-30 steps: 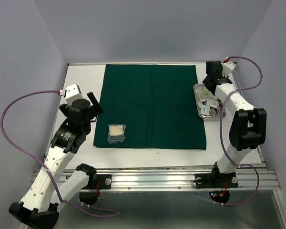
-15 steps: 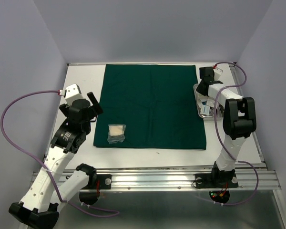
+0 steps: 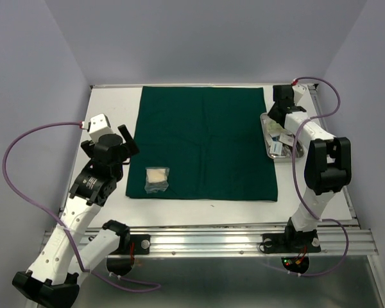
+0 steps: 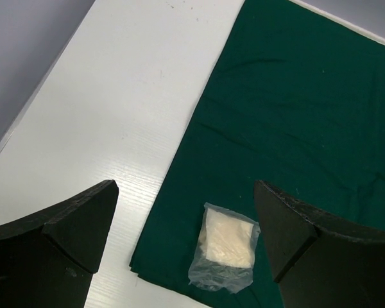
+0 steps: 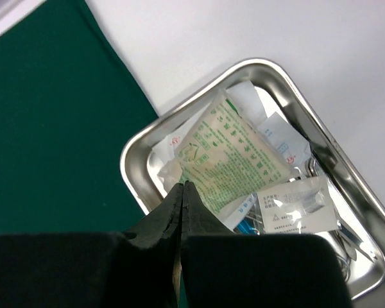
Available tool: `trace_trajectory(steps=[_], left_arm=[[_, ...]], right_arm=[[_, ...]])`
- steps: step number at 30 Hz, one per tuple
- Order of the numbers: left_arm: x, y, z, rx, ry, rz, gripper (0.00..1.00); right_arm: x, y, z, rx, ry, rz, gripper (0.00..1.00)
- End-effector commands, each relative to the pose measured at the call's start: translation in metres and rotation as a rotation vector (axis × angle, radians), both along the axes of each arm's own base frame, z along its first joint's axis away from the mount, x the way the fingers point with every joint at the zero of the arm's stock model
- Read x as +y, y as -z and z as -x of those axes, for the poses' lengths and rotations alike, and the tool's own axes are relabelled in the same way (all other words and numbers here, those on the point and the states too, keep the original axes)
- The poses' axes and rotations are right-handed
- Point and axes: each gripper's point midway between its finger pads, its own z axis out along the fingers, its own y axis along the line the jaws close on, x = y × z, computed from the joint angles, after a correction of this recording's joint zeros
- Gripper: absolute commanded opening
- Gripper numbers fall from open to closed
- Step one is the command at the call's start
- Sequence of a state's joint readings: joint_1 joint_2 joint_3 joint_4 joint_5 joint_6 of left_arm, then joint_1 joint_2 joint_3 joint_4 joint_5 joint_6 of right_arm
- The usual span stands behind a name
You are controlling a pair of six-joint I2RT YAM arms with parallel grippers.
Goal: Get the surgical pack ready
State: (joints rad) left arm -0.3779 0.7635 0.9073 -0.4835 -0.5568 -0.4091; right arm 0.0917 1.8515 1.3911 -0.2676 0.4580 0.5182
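The dark green drape lies flat across the table. One clear gauze packet rests on its near left corner. My left gripper hangs wide open above and left of that packet, holding nothing. The steel tray sits just off the drape's right edge, filled with packets. My right gripper reaches into it. Its jaws are shut, their tips at the corner of a green-printed packet. Whether they pinch that corner I cannot tell.
A clear labelled packet and other white packets overlap in the tray, with metal parts showing under them. White tabletop borders the drape on the left. Purple walls enclose the table.
My right gripper went from partly open to shut over the tray, and its arm swung and shifted a little above it. The left arm and the gauze packet stayed still.
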Motion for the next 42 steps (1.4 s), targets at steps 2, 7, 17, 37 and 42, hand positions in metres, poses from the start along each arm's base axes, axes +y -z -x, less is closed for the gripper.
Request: trace_trajectory(steps=[2, 7, 17, 37, 42], left_arm=[[0.005, -0.005, 0.000, -0.030, -0.025, 0.000, 0.99], [0.007, -0.007, 0.002, -0.030, -0.030, -0.006, 0.99], [0.007, -0.007, 0.002, -0.026, -0.031, -0.010, 0.99], [0.007, -0.035, -0.006, -0.059, -0.041, -0.011, 0.99], [0.010, -0.062, -0.002, -0.129, -0.080, 0.062, 0.99]], right_arm=[[-0.013, -0.026, -0.019, -0.082, 0.034, 0.037, 0.01], [-0.018, 0.011, -0.026, -0.010, 0.042, 0.043, 0.01], [-0.027, -0.002, -0.016, -0.016, 0.031, 0.037, 0.01], [0.179, -0.115, 0.067, -0.146, -0.871, -0.116, 0.56], [0.300, -0.065, 0.145, -0.005, -1.329, 0.008, 0.77]])
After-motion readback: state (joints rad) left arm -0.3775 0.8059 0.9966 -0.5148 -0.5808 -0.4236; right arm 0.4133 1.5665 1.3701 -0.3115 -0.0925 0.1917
